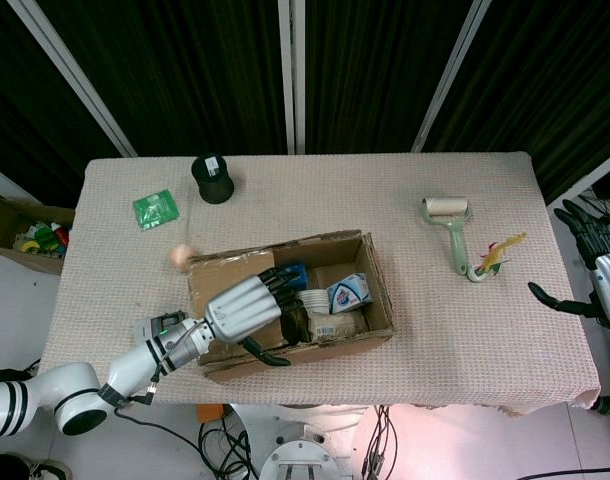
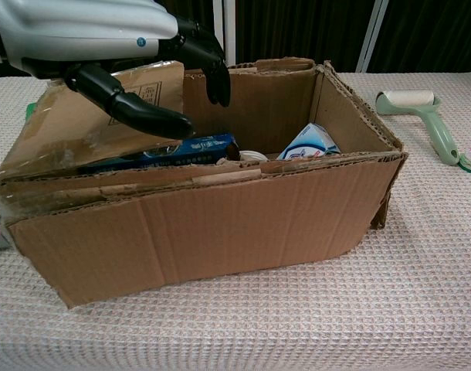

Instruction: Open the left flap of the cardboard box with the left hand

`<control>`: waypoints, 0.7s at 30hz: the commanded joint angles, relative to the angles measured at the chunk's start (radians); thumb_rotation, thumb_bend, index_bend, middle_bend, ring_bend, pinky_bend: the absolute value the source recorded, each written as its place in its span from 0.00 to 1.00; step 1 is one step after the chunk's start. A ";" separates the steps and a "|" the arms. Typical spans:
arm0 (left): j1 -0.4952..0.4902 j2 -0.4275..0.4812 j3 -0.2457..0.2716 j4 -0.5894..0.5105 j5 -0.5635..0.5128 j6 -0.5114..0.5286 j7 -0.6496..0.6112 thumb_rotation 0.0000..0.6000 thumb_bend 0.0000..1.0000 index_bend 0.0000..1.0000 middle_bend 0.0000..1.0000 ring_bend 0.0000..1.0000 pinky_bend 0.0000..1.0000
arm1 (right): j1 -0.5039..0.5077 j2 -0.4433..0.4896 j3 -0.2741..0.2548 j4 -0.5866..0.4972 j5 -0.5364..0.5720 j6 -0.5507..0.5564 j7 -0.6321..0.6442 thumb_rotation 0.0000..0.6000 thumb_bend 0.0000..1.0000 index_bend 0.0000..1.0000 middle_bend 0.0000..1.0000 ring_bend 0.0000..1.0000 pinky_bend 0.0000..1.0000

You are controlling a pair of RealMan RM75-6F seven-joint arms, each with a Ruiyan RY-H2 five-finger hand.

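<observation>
The open-topped cardboard box [image 1: 380,300] [image 2: 220,224] stands near the table's front edge. Its left flap [image 1: 225,272] [image 2: 81,124] slopes inward over the box's left part, half raised. My left hand [image 1: 247,308] [image 2: 104,35] hovers above this flap. Its dark fingers [image 1: 283,284] [image 2: 211,66] curl down past the flap's free edge, and the thumb [image 2: 135,108] stretches above the flap's upper face. Whether the fingertips touch the underside is hidden. My right hand [image 1: 597,272] hangs off the table's right end with its fingers apart, holding nothing.
Inside the box are a blue-and-white carton [image 1: 349,292] [image 2: 309,143], a blue pack [image 2: 174,148] and white cups [image 1: 315,300]. On the table lie a black cup [image 1: 213,178], a green packet [image 1: 154,209], a small pink ball [image 1: 180,256] and a lint roller [image 1: 450,225] [image 2: 421,116].
</observation>
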 commanded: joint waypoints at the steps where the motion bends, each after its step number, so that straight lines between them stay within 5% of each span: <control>1: 0.000 0.006 0.003 -0.003 -0.014 -0.006 0.005 0.00 0.00 0.28 0.27 0.10 0.20 | 0.002 -0.002 0.000 0.003 -0.002 0.000 0.007 0.97 0.18 0.00 0.00 0.00 0.00; 21: -0.020 0.020 0.016 0.000 -0.056 -0.039 0.091 0.00 0.00 0.33 0.31 0.10 0.20 | -0.007 0.014 0.009 -0.011 -0.002 0.034 0.039 0.98 0.19 0.00 0.00 0.00 0.00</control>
